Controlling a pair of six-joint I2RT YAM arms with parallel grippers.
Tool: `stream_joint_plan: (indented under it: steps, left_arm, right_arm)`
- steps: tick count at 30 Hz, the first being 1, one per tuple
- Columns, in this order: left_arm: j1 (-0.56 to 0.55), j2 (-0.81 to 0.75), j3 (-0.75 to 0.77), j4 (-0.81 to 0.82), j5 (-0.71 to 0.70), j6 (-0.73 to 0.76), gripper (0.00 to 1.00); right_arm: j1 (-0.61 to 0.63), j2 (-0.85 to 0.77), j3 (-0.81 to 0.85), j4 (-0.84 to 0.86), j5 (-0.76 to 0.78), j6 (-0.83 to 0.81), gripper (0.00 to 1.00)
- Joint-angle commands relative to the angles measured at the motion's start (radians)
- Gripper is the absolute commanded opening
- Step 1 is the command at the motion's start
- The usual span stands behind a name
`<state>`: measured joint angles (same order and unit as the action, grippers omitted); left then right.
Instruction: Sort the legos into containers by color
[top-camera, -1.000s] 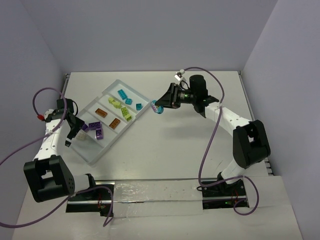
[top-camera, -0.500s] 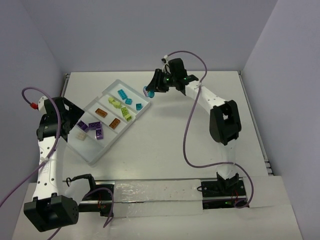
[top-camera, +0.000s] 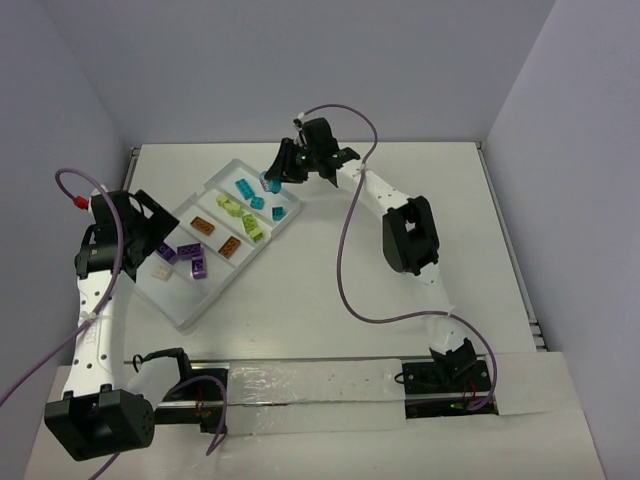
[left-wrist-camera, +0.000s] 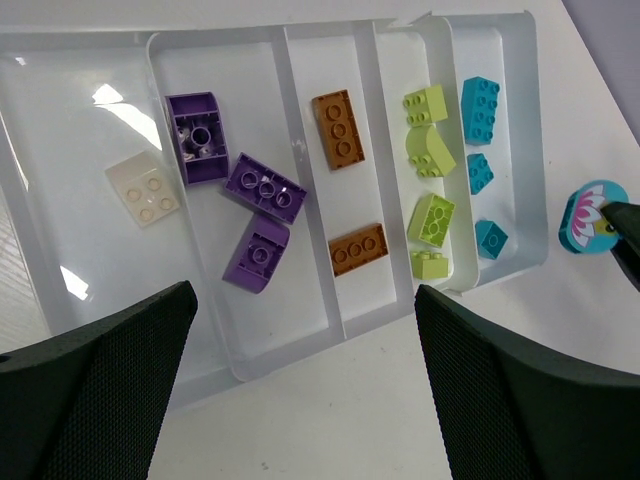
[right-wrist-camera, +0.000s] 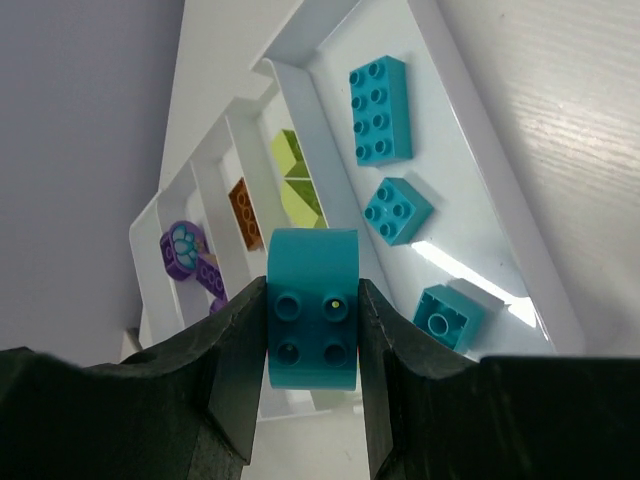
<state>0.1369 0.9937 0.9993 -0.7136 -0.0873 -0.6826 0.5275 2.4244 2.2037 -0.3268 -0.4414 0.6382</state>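
Holding: the right end effector (top-camera: 273, 182) clamps one teal rounded-top lego (right-wrist-camera: 312, 320) between both fingers, in the air by the teal end of the tray, upper centre of the overhead view.
Left end effector (left-wrist-camera: 305, 300): spread wide with nothing between its fingers, hanging over the tray's near edge at the bottom of the left wrist view.
Tray (left-wrist-camera: 395, 300): one, white, split by low walls, lying on the white surface (top-camera: 300, 300) left of centre in the overhead view.
Teal legos (left-wrist-camera: 482, 97): three in the rightmost compartment of the left wrist view, one oblong at the top and two smaller below it.
Lime green legos (left-wrist-camera: 432, 218): four, in the compartment just left of the teal one.
Orange-brown legos (left-wrist-camera: 338, 127): two oblong ones, well apart, in the next compartment left.
Purple legos (left-wrist-camera: 265, 188): three, clustered left of centre.
Cream lego (left-wrist-camera: 143, 187): one, just beside the purple ones on their left; whether it shares their compartment I cannot tell.
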Motion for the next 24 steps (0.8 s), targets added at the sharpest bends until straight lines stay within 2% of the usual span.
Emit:
stream_joint_plan:
  steps: [1, 3, 6, 9, 13, 19, 22, 24]
  left_arm:
    - [-0.007, -0.022, 0.057, 0.020, 0.033, 0.025, 0.98]
    - [-0.008, -0.024, 0.066, 0.009, 0.046, 0.025, 0.98]
    - [-0.008, -0.036, 0.081, 0.000, 0.048, 0.032, 0.99]
    - [-0.009, -0.041, 0.096, -0.010, 0.047, 0.039, 0.99]
    - [-0.010, -0.040, 0.108, -0.011, 0.062, 0.043, 0.99]
    - [-0.014, -0.090, 0.150, 0.020, 0.124, 0.054, 0.99]
    - [-0.018, -0.097, 0.199, 0.041, 0.197, 0.084, 0.99]
    - [-0.020, -0.082, 0.223, 0.037, 0.215, 0.109, 0.99]
  right_arm:
    - [0.010, 0.046, 0.080, 0.033, 0.017, 0.047, 0.26]
    - [0.017, 0.050, 0.082, 0.038, 0.032, 0.049, 0.32]
    - [0.019, 0.056, 0.088, 0.043, 0.044, 0.060, 0.55]
    - [0.020, 0.055, 0.109, 0.035, 0.055, 0.069, 0.73]
    - [0.026, -0.015, 0.095, 0.037, 0.072, 0.053, 0.87]
    - [0.024, -0.271, -0.028, -0.021, 0.202, -0.044, 0.94]
    - [0.015, -0.466, -0.178, -0.070, 0.324, -0.083, 1.00]
    - [0.007, -0.548, -0.248, -0.103, 0.469, -0.088, 1.00]
